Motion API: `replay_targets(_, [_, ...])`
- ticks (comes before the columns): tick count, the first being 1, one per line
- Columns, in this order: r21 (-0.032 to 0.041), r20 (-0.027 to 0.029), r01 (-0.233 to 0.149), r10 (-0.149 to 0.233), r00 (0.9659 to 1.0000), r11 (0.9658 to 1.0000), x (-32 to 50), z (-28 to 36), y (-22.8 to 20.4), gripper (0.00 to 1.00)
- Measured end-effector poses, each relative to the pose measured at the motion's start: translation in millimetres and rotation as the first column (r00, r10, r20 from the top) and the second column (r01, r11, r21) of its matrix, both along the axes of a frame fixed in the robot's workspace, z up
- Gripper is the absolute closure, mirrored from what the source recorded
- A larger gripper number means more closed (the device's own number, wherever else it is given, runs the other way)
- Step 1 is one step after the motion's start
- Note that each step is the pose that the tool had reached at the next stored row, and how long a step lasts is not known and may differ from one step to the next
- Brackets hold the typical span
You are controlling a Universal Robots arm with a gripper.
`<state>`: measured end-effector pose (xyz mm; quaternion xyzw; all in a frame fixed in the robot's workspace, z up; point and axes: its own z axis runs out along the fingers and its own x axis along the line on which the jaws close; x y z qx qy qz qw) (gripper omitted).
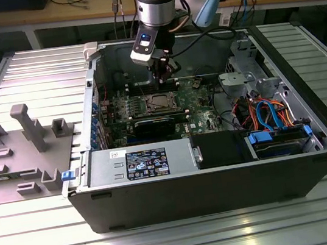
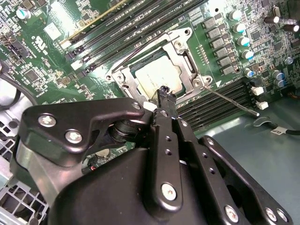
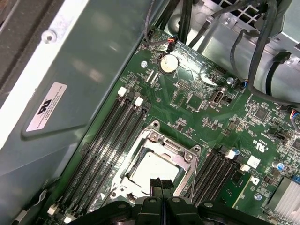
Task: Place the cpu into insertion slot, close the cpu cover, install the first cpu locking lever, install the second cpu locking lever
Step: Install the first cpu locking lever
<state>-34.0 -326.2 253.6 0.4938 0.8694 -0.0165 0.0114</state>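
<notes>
The cpu (image 2: pixel 159 75) lies flat, metal top up, in the insertion slot (image 3: pixel 161 140) near the middle of the motherboard (image 3: pixel 197 103), w/ memory slots (image 3: pixel 112 136) on both sides. The cpu cover (image 2: pixel 185 51) lies flat around it. A thin lever rod (image 2: pixel 229 101) points slantwise out over the memory slots. The gripper (image 3: pixel 159 185) hangs just over the slot's edge, fingers pressed together and holding nothing.

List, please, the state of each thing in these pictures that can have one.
cpu: seated, its top showing.
insertion slot: filled by the cpu.
cpu cover: lowered flat over the cpu.
locking lever: swung out from the slot, apparently unlatched.
gripper: fingers shut, holding nothing, by the cover's edge.
computer case: side open.
</notes>
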Motion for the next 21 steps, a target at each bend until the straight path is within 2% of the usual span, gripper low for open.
replay_targets(21, [0.0,0.0,-0.059,0.059,0.9983,0.9983,0.0,0.0,0.0,0.89])
